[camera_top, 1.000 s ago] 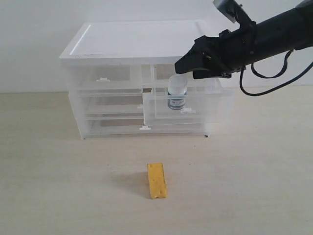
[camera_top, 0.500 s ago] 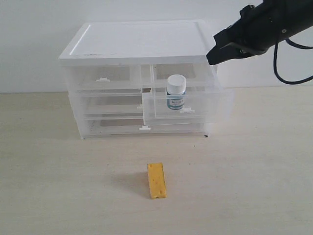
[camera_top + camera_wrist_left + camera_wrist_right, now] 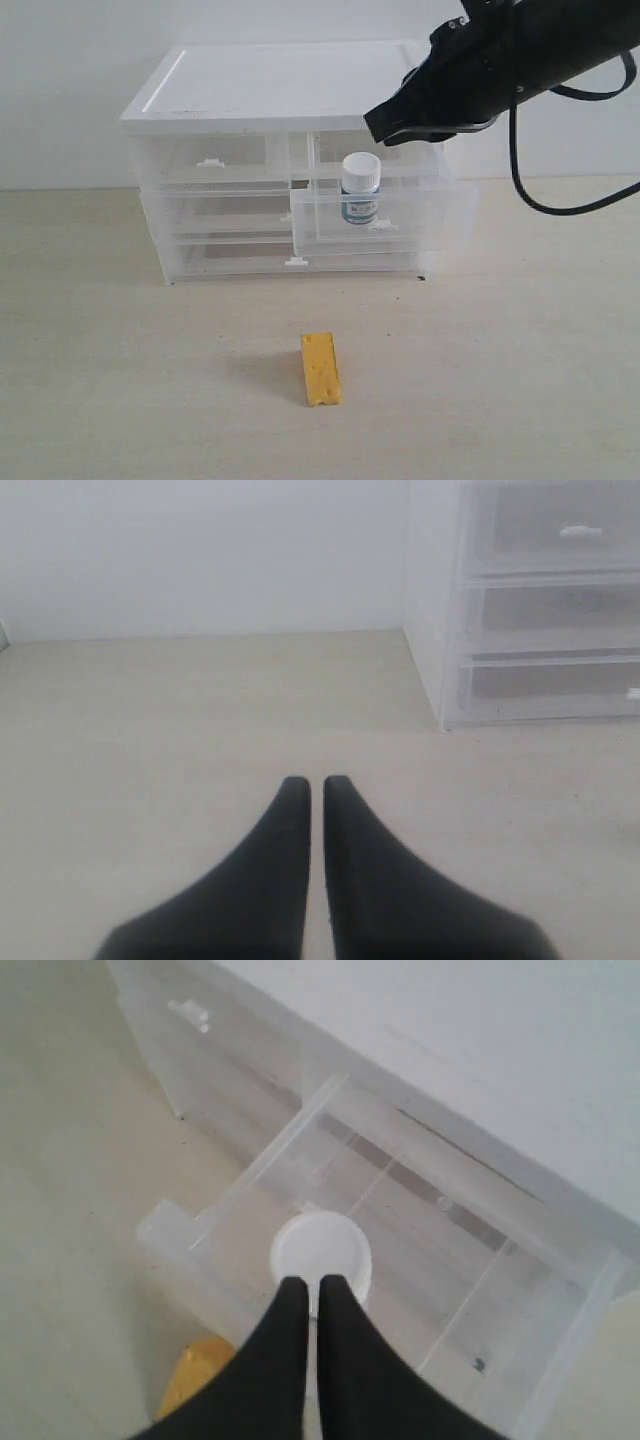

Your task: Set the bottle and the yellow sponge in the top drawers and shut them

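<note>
The bottle (image 3: 360, 187), white cap up, stands upright inside the pulled-out right top drawer (image 3: 420, 215). My right gripper (image 3: 375, 127) hangs shut and holds nothing, a little above the bottle and apart from it. In the right wrist view the shut right gripper (image 3: 308, 1282) sits over the white cap of the bottle (image 3: 320, 1248). The left top drawer (image 3: 210, 165) is closed. On the table in front of the unit lies the yellow sponge (image 3: 320, 368), with a corner of the sponge (image 3: 195, 1380) showing in the right wrist view. My left gripper (image 3: 313, 780) is shut over bare table.
The white-topped drawer unit (image 3: 280, 85) stands at the back against a white wall, with two full-width drawers closed below. In the left wrist view the unit (image 3: 440, 610) stands off to one side. A black cable (image 3: 540, 200) hangs from the right arm.
The right gripper left the bottle standing in the drawer, rose away to the right, then swung back left over the drawer. Bottle and sponge have not moved.
</note>
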Robot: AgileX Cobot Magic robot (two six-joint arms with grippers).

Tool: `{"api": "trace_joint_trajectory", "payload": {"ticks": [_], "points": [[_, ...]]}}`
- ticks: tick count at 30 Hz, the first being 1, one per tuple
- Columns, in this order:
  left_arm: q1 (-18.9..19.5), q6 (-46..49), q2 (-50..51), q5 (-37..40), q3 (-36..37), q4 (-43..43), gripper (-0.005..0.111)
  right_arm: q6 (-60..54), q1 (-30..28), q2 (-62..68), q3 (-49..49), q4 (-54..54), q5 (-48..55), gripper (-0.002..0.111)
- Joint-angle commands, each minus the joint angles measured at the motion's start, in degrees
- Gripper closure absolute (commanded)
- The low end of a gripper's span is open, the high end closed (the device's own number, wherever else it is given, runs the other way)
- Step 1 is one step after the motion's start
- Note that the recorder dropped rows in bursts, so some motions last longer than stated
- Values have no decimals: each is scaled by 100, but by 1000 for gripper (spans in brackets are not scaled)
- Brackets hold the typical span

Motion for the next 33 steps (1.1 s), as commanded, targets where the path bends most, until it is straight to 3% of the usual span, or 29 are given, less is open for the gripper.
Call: {"api": "trace_joint_trajectory", "payload": {"ticks": [1,10,33], "points": [[21,0,-23,-41,23,-37,102,-18,64,96,31,60,43,108],[21,0,-23,-41,23,-37,102,-416,64,447,31,526,-25,108],[21,0,-23,-41,23,-37,102,-407,53,860,-207,237,-504,108]]}}
